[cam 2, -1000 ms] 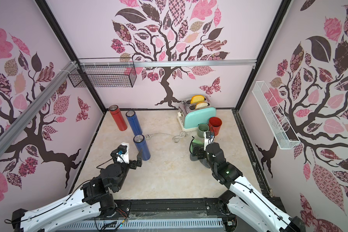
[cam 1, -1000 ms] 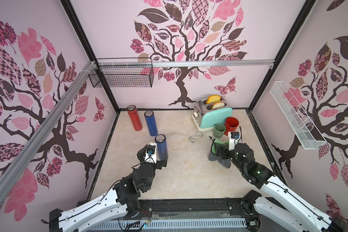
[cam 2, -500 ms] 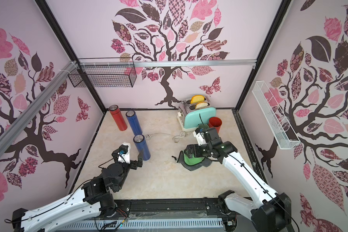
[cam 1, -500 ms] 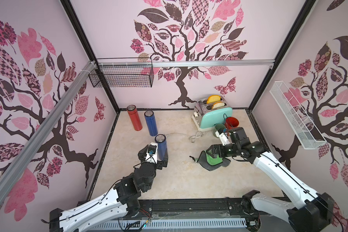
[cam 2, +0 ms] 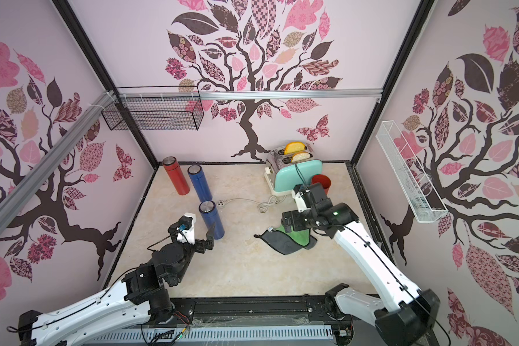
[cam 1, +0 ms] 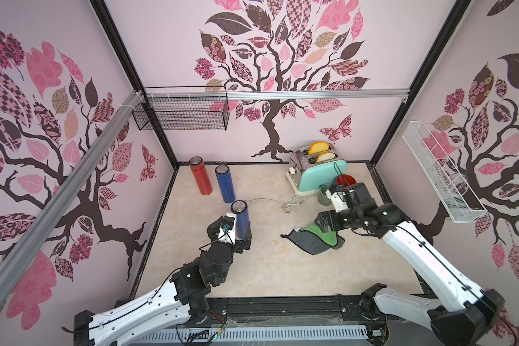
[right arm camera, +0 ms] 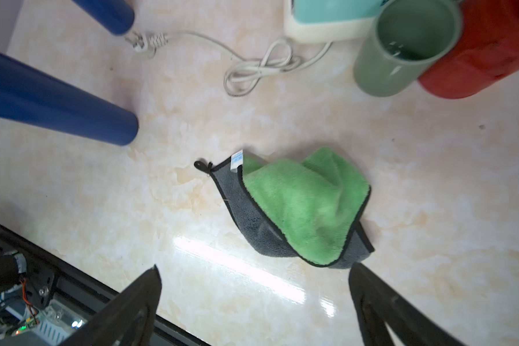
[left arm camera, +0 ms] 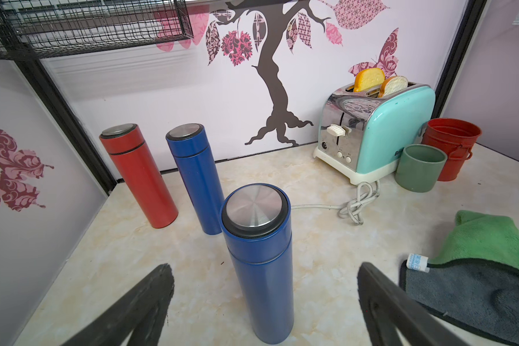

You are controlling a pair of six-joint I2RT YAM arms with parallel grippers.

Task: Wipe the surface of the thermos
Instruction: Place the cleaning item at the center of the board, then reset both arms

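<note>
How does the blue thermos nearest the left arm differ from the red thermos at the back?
The blue cylindrical metal-lidded thermos stands ahead of the open left gripper, beyond its fingertips; the red cylindrical metal-lidded thermos stands by the back wall, well outside it. Body colour differs: blue against red. Both are upright, lidded and alike in shape.

Both top views look down from above my base toward the back wall (cam 1: 312, 119), far enough off to take in the whole counter (cam 1: 267, 269), and they share almost the same scene. My left wrist camera sits low and close behind the nearest blue thermos (left arm camera: 258, 254), facing the toaster (left arm camera: 378, 128) and that wall. My right wrist camera looks steeply down from just above the cloth (right arm camera: 297, 206); both wrist views share the cloth, the cord (right arm camera: 267, 67) and the green cup (right arm camera: 402, 69).
</note>
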